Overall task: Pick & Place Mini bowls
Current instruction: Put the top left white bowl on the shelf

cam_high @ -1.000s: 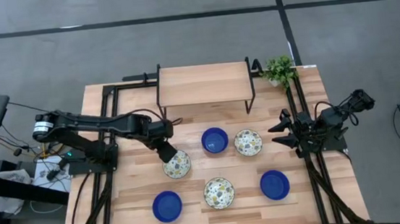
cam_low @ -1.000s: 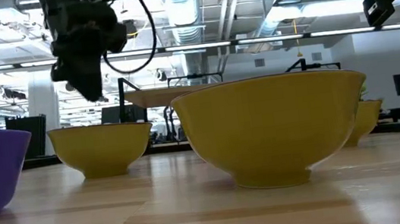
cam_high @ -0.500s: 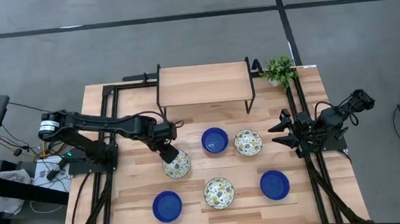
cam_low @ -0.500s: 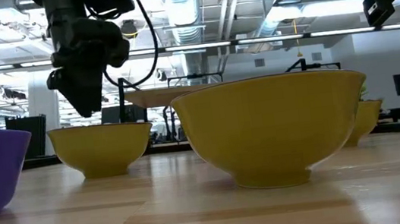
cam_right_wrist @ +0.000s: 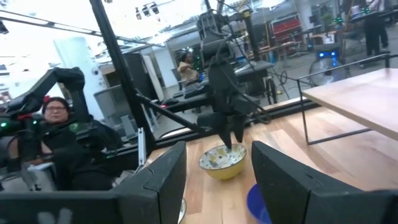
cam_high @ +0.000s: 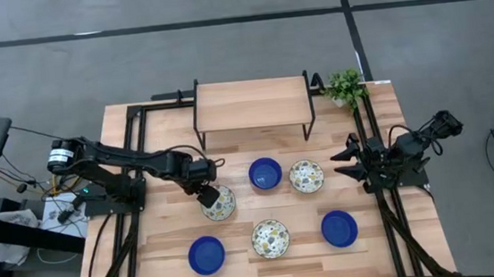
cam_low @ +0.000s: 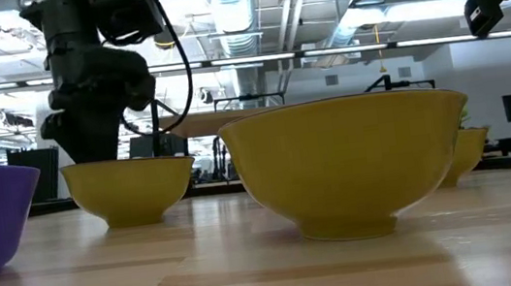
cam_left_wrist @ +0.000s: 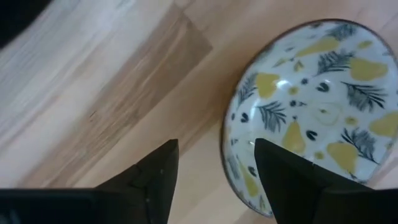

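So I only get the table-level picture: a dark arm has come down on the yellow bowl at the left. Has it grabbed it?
Observer: Not yet. The left wrist view shows the left gripper with its fingers open astride the patterned bowl's rim, one finger inside and one outside.
Operator: Patterned? It looks plain yellow to me.
Observer: Only outside. From above it is white inside with leaves and yellow fruit, like two more patterned bowls; the three blue bowls are plain.
Operator: And the other arm?
Observer: The right gripper waits at the table's right edge, fingers open, holding nothing.
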You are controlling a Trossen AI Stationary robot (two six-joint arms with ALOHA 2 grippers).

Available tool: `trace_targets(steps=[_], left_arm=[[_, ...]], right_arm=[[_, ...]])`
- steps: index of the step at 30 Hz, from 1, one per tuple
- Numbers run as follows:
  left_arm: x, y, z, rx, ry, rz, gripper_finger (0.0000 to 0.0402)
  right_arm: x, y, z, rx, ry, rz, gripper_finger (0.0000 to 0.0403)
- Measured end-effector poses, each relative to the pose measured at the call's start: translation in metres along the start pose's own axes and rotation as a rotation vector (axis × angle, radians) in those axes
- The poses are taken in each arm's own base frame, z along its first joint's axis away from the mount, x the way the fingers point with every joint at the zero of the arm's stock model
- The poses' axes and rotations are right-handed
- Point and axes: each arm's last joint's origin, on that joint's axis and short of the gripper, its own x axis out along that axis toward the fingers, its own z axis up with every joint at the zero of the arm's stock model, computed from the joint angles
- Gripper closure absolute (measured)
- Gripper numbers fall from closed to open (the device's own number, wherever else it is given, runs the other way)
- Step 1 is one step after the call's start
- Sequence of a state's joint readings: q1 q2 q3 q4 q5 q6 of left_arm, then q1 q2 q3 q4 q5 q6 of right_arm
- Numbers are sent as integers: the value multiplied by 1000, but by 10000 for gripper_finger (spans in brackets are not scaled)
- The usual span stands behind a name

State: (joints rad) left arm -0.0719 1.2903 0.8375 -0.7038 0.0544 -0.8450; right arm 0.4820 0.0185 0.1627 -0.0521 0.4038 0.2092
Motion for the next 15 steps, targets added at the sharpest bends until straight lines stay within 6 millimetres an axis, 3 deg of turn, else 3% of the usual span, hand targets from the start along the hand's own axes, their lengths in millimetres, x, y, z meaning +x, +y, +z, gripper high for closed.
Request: trace_targets(steps=[10, 15], left_arm=[[5, 2, -2, -28, 9, 6, 228], [18, 0, 1, -29, 36, 16, 243]], right_arm=[[0, 0, 0, 0, 0, 1, 233], [0, 0, 0, 0, 0, 1, 233]])
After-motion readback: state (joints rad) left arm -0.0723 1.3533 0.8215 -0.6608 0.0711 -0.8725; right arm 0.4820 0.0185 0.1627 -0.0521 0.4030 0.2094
